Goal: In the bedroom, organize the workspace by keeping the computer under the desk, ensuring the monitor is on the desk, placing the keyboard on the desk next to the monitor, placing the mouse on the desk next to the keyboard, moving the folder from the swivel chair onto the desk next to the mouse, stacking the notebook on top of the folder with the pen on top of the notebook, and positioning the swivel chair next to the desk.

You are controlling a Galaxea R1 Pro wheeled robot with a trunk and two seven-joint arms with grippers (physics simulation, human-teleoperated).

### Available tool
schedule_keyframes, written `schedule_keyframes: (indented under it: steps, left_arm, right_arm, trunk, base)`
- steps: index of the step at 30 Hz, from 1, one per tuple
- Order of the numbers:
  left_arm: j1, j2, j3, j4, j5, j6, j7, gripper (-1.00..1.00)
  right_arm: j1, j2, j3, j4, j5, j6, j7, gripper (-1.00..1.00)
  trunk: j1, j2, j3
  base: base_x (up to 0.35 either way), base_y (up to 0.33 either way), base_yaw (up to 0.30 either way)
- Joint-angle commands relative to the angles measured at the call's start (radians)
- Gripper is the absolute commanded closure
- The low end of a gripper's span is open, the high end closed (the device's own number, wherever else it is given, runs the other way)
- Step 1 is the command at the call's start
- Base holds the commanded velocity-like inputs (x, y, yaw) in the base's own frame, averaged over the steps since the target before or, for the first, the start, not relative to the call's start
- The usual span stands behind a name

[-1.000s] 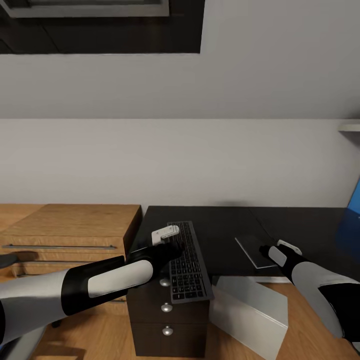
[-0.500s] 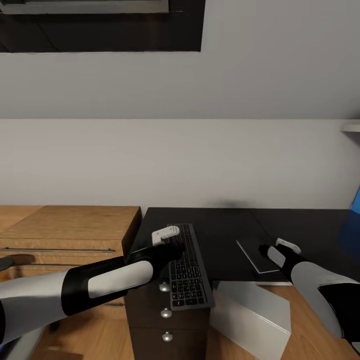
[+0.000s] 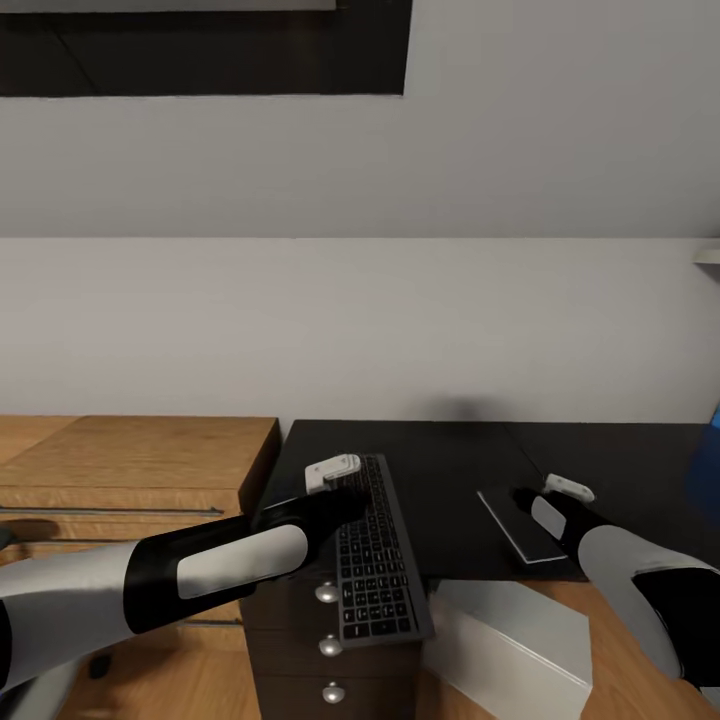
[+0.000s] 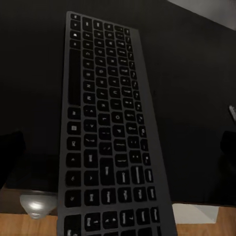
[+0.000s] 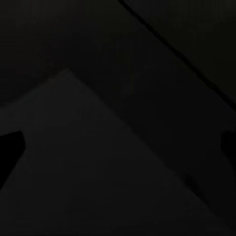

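- On the desk point(image 3: 440, 470), the keyboard point(image 3: 378, 550) is lying lengthwise near the left end, its near end jutting over the front edge above the silver drawer knobs point(image 3: 327, 592).
- The left gripper point(image 3: 345, 490) is resting at the keyboard's far left edge; its jaws are hidden, so open or closed cannot be told.
- The right gripper point(image 3: 525, 498) is sitting on the dark notebook point(image 3: 520, 525), which is lying close to the desk's front edge; its grip cannot be told either.
- Bare black top is lying open between keyboard and notebook, and behind both up to the wall.
- The white computer point(image 3: 510, 645) is standing on the floor below the front edge.
- A wooden chest point(image 3: 130, 460) is butting against the desk's left end.
- Since a second ago, the view has moved a little closer to the desk; the notebook and the keyboard are staying put.
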Motion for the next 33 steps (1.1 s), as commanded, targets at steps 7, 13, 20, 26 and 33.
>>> schedule_keyframes:
  steps: [7, 13, 20, 26, 33]
  left_arm:
    - [-0.002, -0.001, -0.003, -0.001, 0.005, -0.007, 0.001, -1.0]
    - [-0.002, -0.002, -0.011, -0.001, 0.004, -0.007, 0.001, -1.0]
    - [-0.002, -0.002, -0.011, -0.002, 0.004, -0.007, 0.001, -1.0]
    - [-0.002, -0.001, -0.01, -0.004, 0.003, -0.007, 0.001, -1.0]
    - [-0.002, -0.001, -0.009, -0.004, 0.003, -0.007, 0.001, -1.0]
  right_arm:
    - [0.0, 0.0, 0.007, -0.002, 0.005, 0.006, 0.065, -1.0]
    - [0.003, -0.001, 0.005, -0.001, 0.064, -0.026, 0.091, -1.0]
    - [0.004, 0.0, 0.006, 0.0, 0.074, -0.041, 0.092, -1.0]
    - [0.006, 0.002, 0.008, 0.0, 0.075, -0.042, 0.091, -1.0]
    - [0.007, 0.002, 0.008, 0.0, 0.075, -0.038, 0.089, -1.0]
  trunk:
    - [0.0, -0.001, -0.001]
    - [0.0, -0.001, -0.001]
    - [0.0, -0.001, -0.001]
    - [0.0, -0.001, -0.001]
    - [0.0, -0.001, -0.001]
  base:
    - [0.119, 0.0, 0.0]
    - [0.115, 0.0, 0.0]
    - [0.143, 0.0, 0.0]
    - [0.026, 0.0, 0.0]
    - [0.173, 0.0, 0.0]
